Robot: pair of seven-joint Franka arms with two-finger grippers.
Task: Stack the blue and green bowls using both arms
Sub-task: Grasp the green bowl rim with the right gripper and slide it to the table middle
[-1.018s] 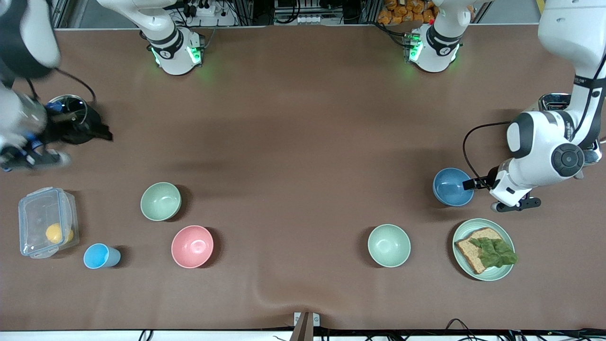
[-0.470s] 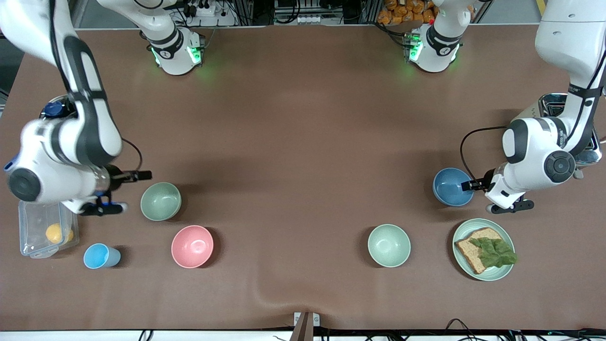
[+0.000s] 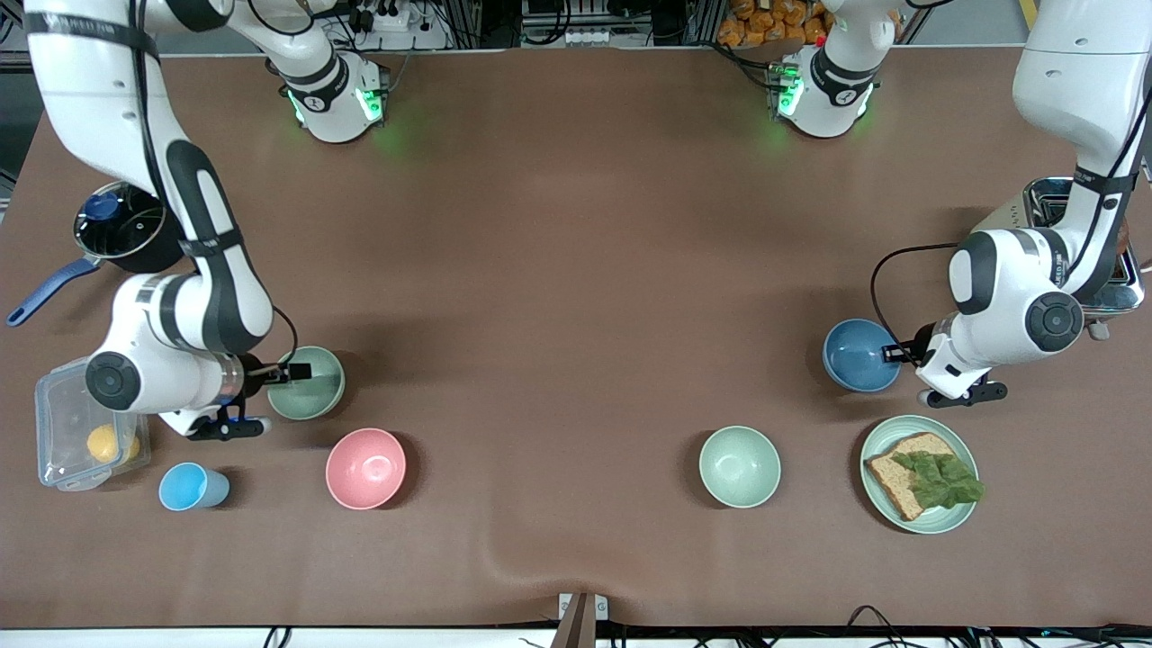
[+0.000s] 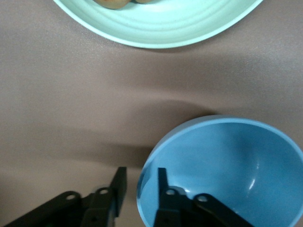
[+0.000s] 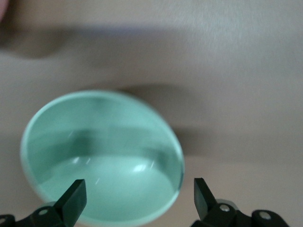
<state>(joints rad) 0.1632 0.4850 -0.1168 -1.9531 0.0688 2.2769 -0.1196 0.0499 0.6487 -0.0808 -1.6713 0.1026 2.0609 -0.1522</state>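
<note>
1. The blue bowl (image 3: 860, 355) is seen upright on the brown surface (image 3: 576, 288) toward the left arm's end, farther from the front camera than the green plate (image 3: 919, 474) that carries a slice of bread (image 3: 904, 481) topped with a lettuce leaf (image 3: 940, 478).
2. The left hand (image 4: 138, 187) is placed low at the blue bowl's rim (image 4: 142, 179); one finger (image 4: 163, 184) is seen inside the bowl and the other just outside the wall. The fingers are set narrowly apart about the rim, and it cannot be told whether the rim is actually clenched.
3. The green bowl (image 3: 307, 382) is seen upright on the surface toward the right arm's end, farther from the front camera than the pink bowl (image 3: 365, 468), which lies near it.
4. The right hand (image 3: 297, 372) is held over the green bowl. In the right wrist view the fingers (image 5: 75, 198) are spread wide, released, with the bowl (image 5: 102, 156) between and below them; nothing is grasped.
5. A second, paler green bowl (image 3: 740, 466) is set nearer the front camera than the blue bowl, beside the plate.
6. Toward the right arm's end, a clear lidded container (image 3: 81, 423) with a yellow item inside, a small light-blue cup (image 3: 193, 486) and a lidded pot with a blue handle (image 3: 112, 229) are found.
7. A metal toaster (image 3: 1071, 229) is partly hidden by the left arm.
</note>
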